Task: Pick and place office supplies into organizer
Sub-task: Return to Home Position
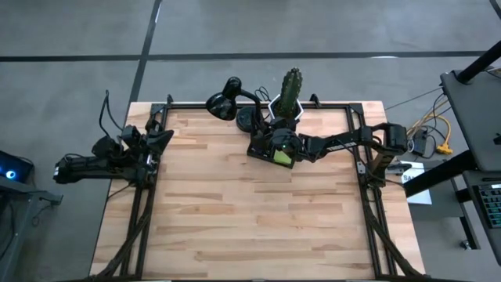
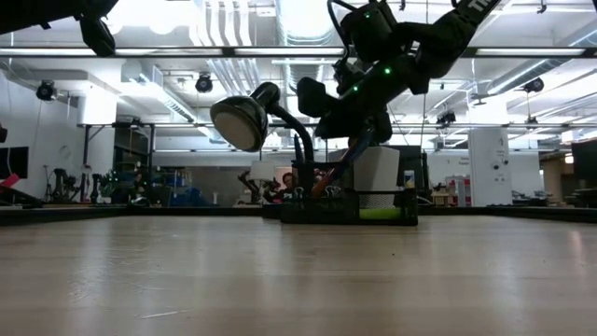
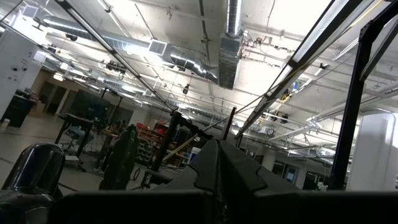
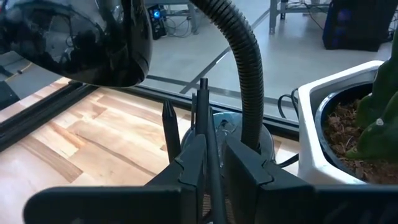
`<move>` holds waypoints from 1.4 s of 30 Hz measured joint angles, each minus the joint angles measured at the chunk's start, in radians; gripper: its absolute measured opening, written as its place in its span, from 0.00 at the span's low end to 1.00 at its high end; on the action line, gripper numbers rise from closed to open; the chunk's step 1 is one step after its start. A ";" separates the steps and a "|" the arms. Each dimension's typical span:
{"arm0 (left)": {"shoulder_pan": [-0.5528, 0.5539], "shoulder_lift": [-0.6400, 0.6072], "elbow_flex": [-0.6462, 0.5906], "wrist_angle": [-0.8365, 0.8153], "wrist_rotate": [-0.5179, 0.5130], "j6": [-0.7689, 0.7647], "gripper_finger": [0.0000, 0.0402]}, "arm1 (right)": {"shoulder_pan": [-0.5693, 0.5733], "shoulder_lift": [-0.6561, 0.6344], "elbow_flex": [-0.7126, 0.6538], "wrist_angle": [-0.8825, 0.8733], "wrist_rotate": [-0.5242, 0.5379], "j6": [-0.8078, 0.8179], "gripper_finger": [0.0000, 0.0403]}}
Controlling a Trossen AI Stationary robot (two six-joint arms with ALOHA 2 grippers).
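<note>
Pale wood planks make the table [image 1: 235,227], and almost all of it on the near side of the right gripper [image 1: 280,146] lies bare, out to the black frame rails [image 1: 141,211] at both side edges. The right arm reaches in from the right edge, and its gripper hangs a little above the organizer [image 1: 257,149], which sits close to the far edge. The left gripper [image 1: 160,139] waits well apart from it, over the left edge, its fingers pressed together on nothing. Just beyond the right gripper the black desk lamp [image 4: 81,37] bends its neck over. The white cactus pot [image 4: 311,118] stands beside the lamp's base, so the room on that side is tight. Below the gripper, at the organizer's near corner, lies the lime-green sticky-note pad [image 1: 282,157]. The right fingers [image 4: 193,165] are only narrowly apart. A dark pen [image 4: 203,102] stands upright in the gap with light showing beside it, and a dark pencil [image 4: 169,124] stands just next to it
</note>
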 joint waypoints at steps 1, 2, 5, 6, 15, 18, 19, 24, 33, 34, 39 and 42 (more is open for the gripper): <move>0.000 0.000 0.000 0.000 0.000 0.000 0.00 | 0.001 -0.003 0.000 0.005 0.000 0.000 0.11; 0.000 0.000 0.000 0.000 0.000 0.000 0.00 | 0.003 -0.006 0.000 0.011 0.000 0.000 0.11; 0.000 0.000 0.000 0.000 0.000 0.000 0.00 | 0.012 -0.014 0.000 0.057 0.000 -0.051 0.11; 0.000 0.000 0.000 0.000 0.000 0.000 0.00 | 0.015 -0.015 0.000 0.072 -0.001 -0.072 0.11; 0.000 0.000 0.000 0.000 0.000 0.000 0.00 | 0.024 -0.015 0.103 -0.037 -0.209 -0.135 0.09; 0.000 0.000 0.000 0.000 0.000 0.000 0.00 | 0.024 -0.015 0.220 -0.291 -0.221 -0.142 0.05; 0.000 0.000 0.000 0.000 0.000 0.000 0.00 | 0.022 -0.015 0.260 -0.369 -0.222 -0.146 0.04; 0.000 0.000 0.000 0.000 0.000 0.000 0.00 | -0.005 -0.015 0.438 -0.682 -0.244 -0.147 0.02; 0.000 0.000 0.000 0.000 0.000 0.000 0.00 | -0.152 -0.015 0.557 -0.947 -0.570 0.010 0.02; 0.000 0.000 0.000 0.000 0.000 0.000 0.00 | -0.166 -0.015 0.555 -0.952 -0.606 0.017 0.02; 0.000 0.000 0.000 0.000 0.000 0.000 0.00 | -0.192 0.006 0.542 -0.981 -0.700 0.007 0.02; 0.000 0.000 0.000 0.000 0.000 0.000 0.00 | -0.191 0.024 0.541 -0.997 -0.726 -0.004 0.02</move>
